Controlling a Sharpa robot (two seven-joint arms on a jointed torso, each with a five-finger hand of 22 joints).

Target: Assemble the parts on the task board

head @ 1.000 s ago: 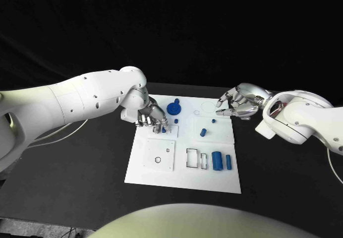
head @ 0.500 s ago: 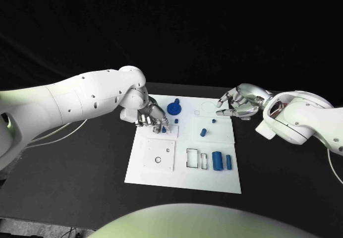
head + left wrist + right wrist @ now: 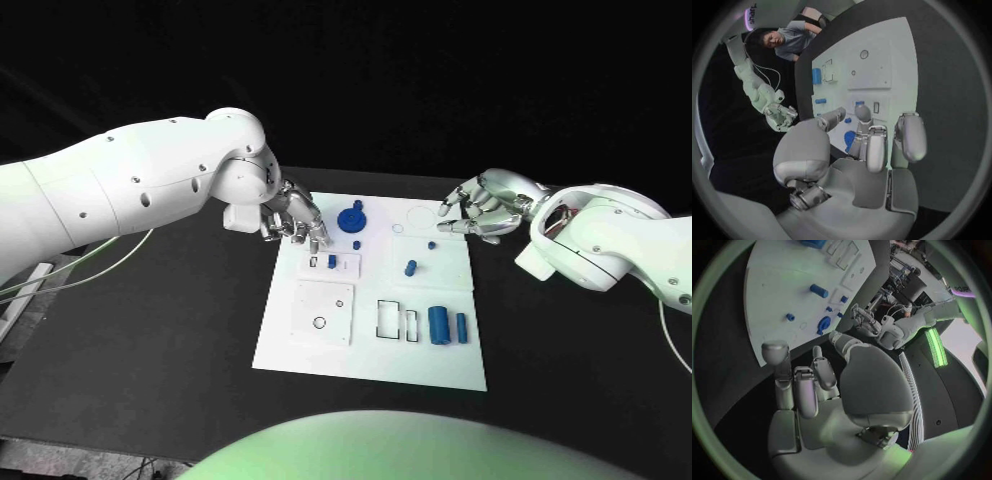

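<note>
Silver left hand (image 3: 296,218) above task board (image 3: 433,350)

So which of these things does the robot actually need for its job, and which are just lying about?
Needed for the job:
- task board
- blue knob-shaped part
- small blue part
- small blue peg
- two blue cylinders
- left robot hand
- right robot hand

Lying about:
- cables beside the black table
</note>
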